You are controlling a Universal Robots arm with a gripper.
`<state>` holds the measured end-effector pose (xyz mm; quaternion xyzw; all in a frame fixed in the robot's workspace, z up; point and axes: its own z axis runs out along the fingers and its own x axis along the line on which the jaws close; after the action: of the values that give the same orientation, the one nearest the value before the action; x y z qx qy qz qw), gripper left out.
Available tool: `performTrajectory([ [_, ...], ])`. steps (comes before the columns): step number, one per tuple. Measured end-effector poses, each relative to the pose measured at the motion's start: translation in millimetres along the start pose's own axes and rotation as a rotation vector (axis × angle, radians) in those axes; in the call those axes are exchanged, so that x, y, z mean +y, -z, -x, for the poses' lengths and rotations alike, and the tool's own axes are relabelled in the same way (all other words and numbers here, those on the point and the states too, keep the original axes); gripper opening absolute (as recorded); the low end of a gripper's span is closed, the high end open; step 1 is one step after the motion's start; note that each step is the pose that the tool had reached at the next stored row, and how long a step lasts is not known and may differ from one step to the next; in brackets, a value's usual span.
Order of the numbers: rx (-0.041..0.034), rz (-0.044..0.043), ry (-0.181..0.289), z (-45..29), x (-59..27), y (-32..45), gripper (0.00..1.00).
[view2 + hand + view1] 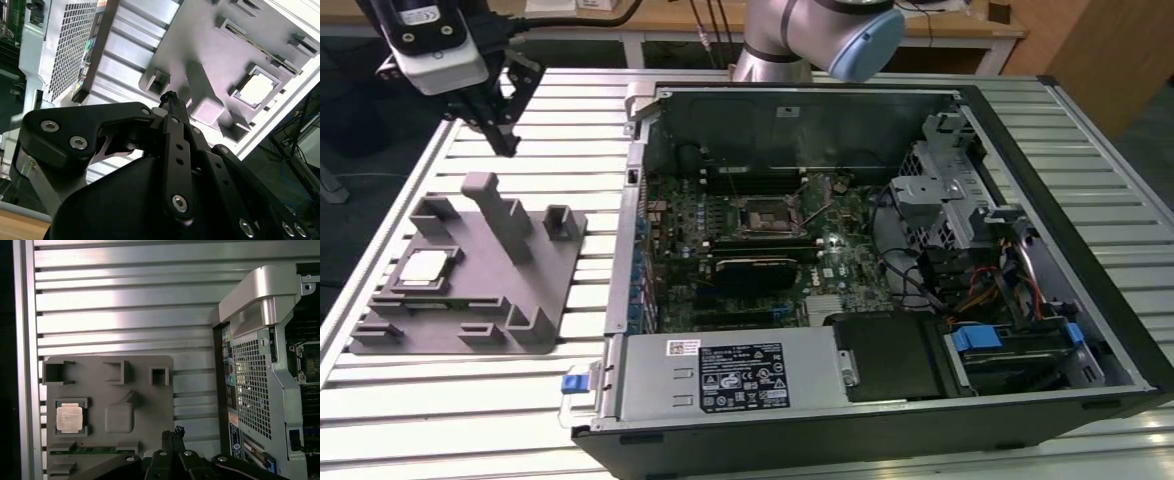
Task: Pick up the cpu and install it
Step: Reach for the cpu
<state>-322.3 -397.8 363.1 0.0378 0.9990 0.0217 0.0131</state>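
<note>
- The cpu [427, 266] is lying flat in a square pocket of the grey tray [467, 312], on the exterior view's left, well apart from the computer case [854, 432].
- It is showing me a thin square chip with a silvery metal top plate and a pale rim; in the first wrist view the cpu [69, 417] is sitting snug inside its dark-edged recess.
- The tray is resting on the slatted metal table [467, 420], just beside the open case, and is carrying several upright posts.
- The tallest post [487, 205] is standing near the chip's pocket, between the pocket and the case.
- Inside the case, the green motherboard [854, 262] is lying exposed, with its square black-framed socket [763, 216] sitting near the middle.
- A grey power supply [727, 375] is occupying the case's near corner in the exterior view.
- I am holding my gripper [508, 148] in the air above the table, over the tray's far right corner, pointing down.
- My fingers are pressing together at their tips, clenched with nothing between them and touching neither the tray nor the chip.
</note>
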Motion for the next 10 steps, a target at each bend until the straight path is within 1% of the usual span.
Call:
performTrajectory([
  [10,0.0001,-0.0001,0.000,-16.1,-1.4,-4.7,0.11],
])
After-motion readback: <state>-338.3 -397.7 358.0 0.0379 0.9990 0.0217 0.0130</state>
